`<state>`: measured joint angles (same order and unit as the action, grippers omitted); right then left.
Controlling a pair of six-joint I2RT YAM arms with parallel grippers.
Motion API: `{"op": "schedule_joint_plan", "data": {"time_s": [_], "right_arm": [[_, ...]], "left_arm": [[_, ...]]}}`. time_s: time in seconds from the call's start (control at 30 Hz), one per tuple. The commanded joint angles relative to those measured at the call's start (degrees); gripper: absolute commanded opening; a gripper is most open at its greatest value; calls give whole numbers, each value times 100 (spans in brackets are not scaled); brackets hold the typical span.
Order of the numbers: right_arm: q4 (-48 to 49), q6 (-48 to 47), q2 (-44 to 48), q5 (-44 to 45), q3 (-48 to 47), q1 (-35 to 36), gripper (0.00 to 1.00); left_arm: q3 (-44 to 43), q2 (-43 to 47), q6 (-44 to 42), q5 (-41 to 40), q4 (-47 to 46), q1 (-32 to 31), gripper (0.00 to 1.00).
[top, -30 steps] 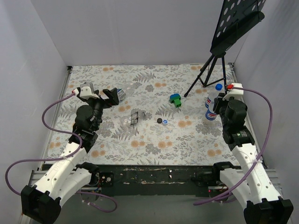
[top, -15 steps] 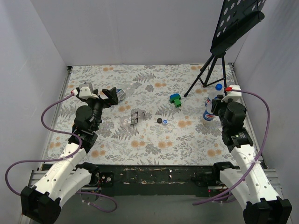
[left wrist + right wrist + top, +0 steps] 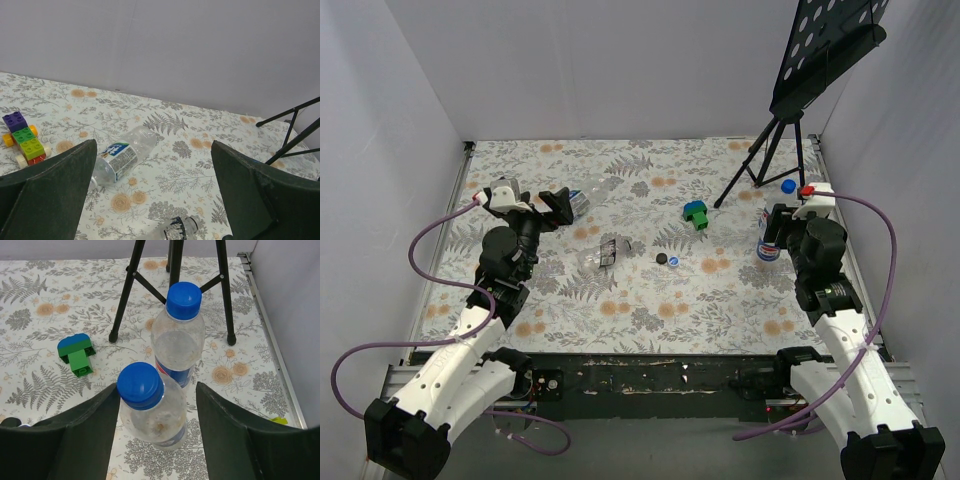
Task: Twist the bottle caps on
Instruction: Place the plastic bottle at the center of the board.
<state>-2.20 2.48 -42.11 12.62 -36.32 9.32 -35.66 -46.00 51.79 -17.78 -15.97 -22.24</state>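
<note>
A: Right wrist view, contents?
B: Two clear plastic bottles (image 3: 177, 347), blue screw caps (image 3: 183, 300) on, upright beside black tripod stand (image 3: 127, 295); right gripper (image 3: 156, 390) parted astride nearer one, not clamping.
A: And left gripper (image 3: 153, 145)?
B: Wide open, empty.

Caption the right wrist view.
Right hand open around the near blue-capped clear plastic bottle; second capped bottle and green toy block beyond.

This is a robotics lab test cell, not a lived-in room. Plain pale panels (image 3: 620, 70) box the table in on the left, far and right sides. At the near edge a bare metal rail (image 3: 650, 375) carries the bolted bases of a left arm (image 3: 470, 330) and a right arm (image 3: 850, 340), with purple cables (image 3: 418, 245) looping off them. A fern-and-flower cloth (image 3: 640, 300) covers the tabletop. At the far right, a black tripod (image 3: 770, 150) holds a perforated black plate (image 3: 830, 40).
</note>
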Motion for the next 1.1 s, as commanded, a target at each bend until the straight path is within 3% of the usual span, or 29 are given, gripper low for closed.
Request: {"op": "schedule_joint_plan", "data": {"time_s": [0.0, 0.4, 0.63, 0.77, 1.07], "right_arm": [[-44, -11, 10, -23, -358, -36, 70], [-325, -2, 168, -14, -719, -36, 75], [-1001, -28, 334, -102, -1412, -27, 80], [-1265, -37, 606, -514, -1642, -36, 83], [-1705, 7, 1064, -1209, -1704, -27, 84]], "left_arm": [[42, 38, -81, -32, -100, 18, 98], [-187, -304, 77, 64, 190, 18, 98], [-301, -480, -151, 494, 418, 18, 98], [-599, -918, -563, 1389, 865, 18, 98], [-1698, -2281, -1909, 3121, 2852, 9, 98]]}}
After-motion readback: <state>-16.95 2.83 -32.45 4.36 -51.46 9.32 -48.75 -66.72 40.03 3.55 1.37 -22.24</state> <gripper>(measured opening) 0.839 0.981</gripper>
